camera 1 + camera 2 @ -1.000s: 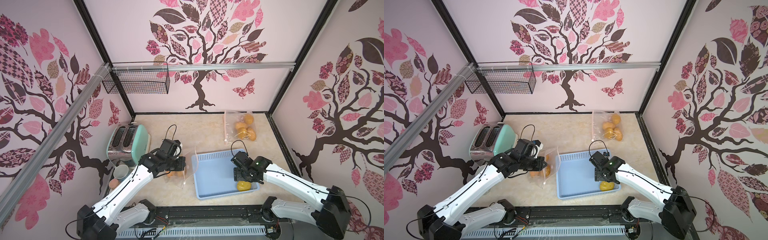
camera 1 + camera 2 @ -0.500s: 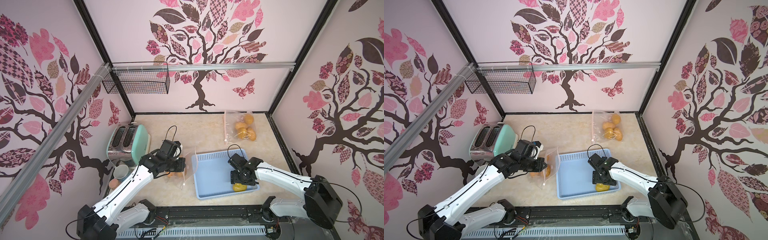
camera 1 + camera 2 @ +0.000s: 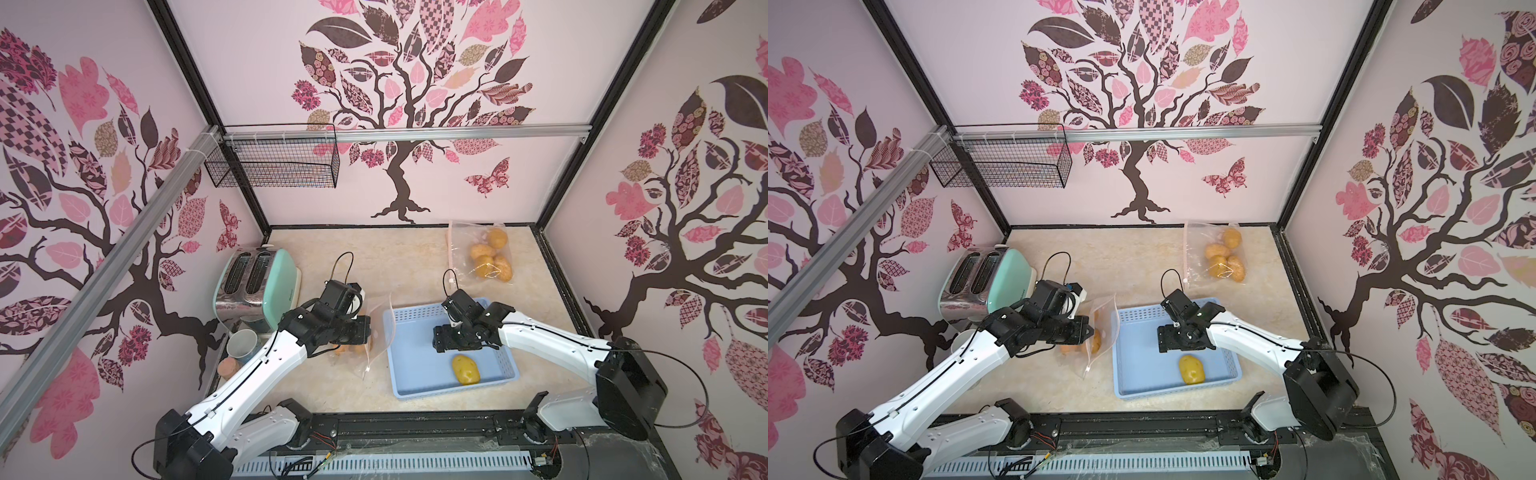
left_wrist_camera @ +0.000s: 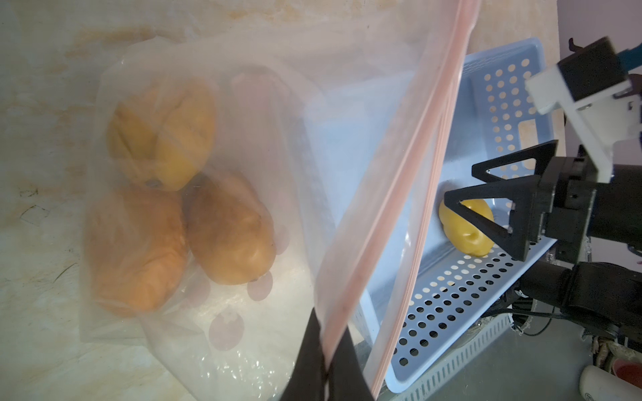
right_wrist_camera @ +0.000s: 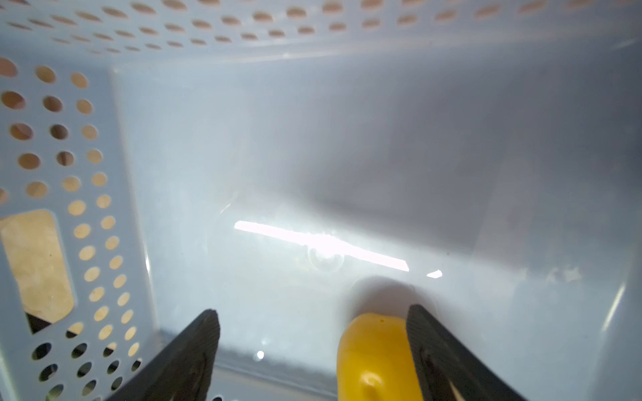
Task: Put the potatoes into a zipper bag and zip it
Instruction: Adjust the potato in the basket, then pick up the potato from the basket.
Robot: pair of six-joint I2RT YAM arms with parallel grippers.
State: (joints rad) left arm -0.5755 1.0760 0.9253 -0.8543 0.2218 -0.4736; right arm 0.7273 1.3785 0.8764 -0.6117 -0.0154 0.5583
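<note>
Our left gripper [image 4: 326, 350] pinched zipper bag [image 4: 243, 139] rim beside basket [image 4: 503, 86] | our right gripper [image 5: 312, 310] gaped inside basket, by yellow potato [image 5: 375, 354].

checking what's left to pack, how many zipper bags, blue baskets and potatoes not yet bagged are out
zipper bags: 2
blue baskets: 1
unbagged potatoes: 1
total: 4

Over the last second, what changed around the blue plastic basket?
The right gripper swept across the blue perforated plastic basket toward the robot's left, jaws open; the yellow-green potato slid slightly the same way, ungripped. Unchanged: left gripper pinching the clear zipper bag; the filled bag at the back.
</note>
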